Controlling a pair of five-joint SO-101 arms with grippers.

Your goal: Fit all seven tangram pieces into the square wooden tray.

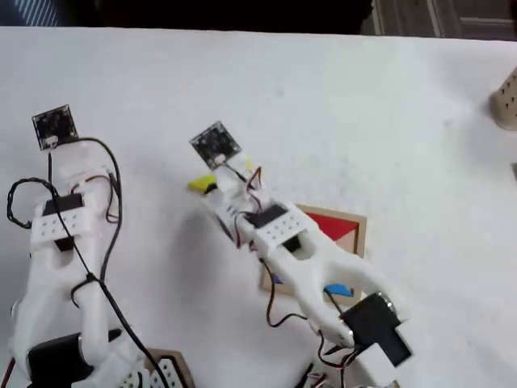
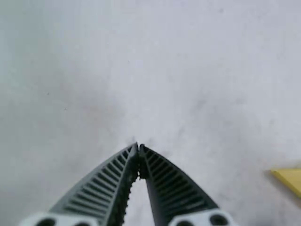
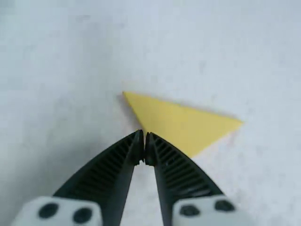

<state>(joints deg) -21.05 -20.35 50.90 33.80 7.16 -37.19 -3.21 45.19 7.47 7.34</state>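
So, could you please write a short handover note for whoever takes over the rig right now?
Left gripper: shut, holding nothing, over bare table.
Right gripper: shut, tips at the edge of the yellow triangle, which lies flat on the table outside the tray.
Done: a red piece is in the tray; a blue piece shows by the right arm, which hides most of the tray.
Left: the yellow triangle, plus any pieces hidden from view.

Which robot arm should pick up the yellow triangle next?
Right. The right end effector, shut, sits at the edge of the flat yellow triangle piece. The left end effector is farther off, over the white table.
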